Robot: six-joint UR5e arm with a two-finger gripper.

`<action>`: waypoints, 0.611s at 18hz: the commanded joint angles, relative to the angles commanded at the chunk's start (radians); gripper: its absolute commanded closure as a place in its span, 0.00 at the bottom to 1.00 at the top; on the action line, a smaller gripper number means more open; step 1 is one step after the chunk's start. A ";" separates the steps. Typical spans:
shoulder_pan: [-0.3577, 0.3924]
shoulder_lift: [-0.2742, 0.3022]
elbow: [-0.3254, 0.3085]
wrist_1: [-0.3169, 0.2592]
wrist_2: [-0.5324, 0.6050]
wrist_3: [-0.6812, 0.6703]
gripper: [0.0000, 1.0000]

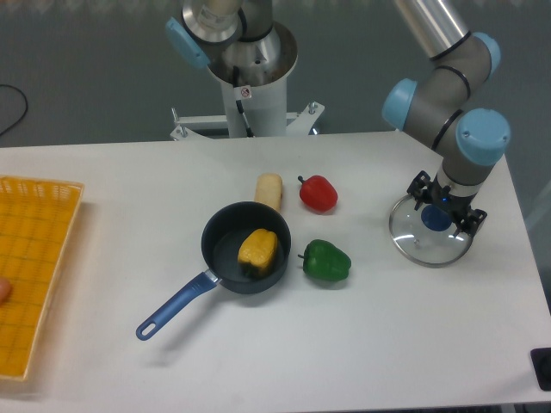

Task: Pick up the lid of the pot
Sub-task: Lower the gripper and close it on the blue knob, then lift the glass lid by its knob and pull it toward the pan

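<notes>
We find claw (447, 205) open, jaws apart, above glass lid (430, 248). Lid lies flat on table (379, 344), right side of view, beyond green pepper (325, 261). Blue knob (436, 217) shows near jaw gap, offset toward view's lower left. Height unclear; we judge slight shift that way, then closing.

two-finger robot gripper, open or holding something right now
Two-finger robot gripper: open, fingers apart over the clear glass pot lid near its round blue knob, holding nothing.
</notes>
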State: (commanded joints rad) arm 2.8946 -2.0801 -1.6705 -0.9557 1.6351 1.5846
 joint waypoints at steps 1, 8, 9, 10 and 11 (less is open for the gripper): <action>0.000 -0.002 0.003 0.000 0.003 -0.005 0.19; -0.003 0.000 0.009 -0.008 0.006 -0.006 0.35; -0.003 0.000 0.009 -0.008 0.006 -0.008 0.38; -0.003 0.000 0.009 -0.008 0.006 -0.008 0.38; -0.005 0.000 0.011 -0.008 0.006 -0.008 0.38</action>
State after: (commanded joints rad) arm 2.8900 -2.0801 -1.6598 -0.9633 1.6414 1.5769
